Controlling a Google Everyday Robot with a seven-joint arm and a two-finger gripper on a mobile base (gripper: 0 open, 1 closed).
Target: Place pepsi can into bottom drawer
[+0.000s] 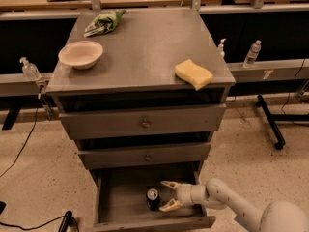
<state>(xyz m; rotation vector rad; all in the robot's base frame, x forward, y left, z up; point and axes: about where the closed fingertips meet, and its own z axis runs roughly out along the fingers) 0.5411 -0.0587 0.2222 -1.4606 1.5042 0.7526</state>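
Note:
The pepsi can (153,198) stands upright inside the open bottom drawer (120,204), near its middle; only its dark body and silver top show. My gripper (165,195) reaches into the drawer from the right, just right of the can. Its two pale fingers (170,184) are spread open, one behind and one in front, and neither touches the can. The white arm (227,202) runs off to the lower right.
The two upper drawers with round knobs (144,123) are slightly open. On the cabinet top lie a pale bowl (80,54), a green bag (104,22) and a yellow sponge (193,73). Bottles (252,53) stand on a shelf behind. A cable (29,129) runs over the floor at left.

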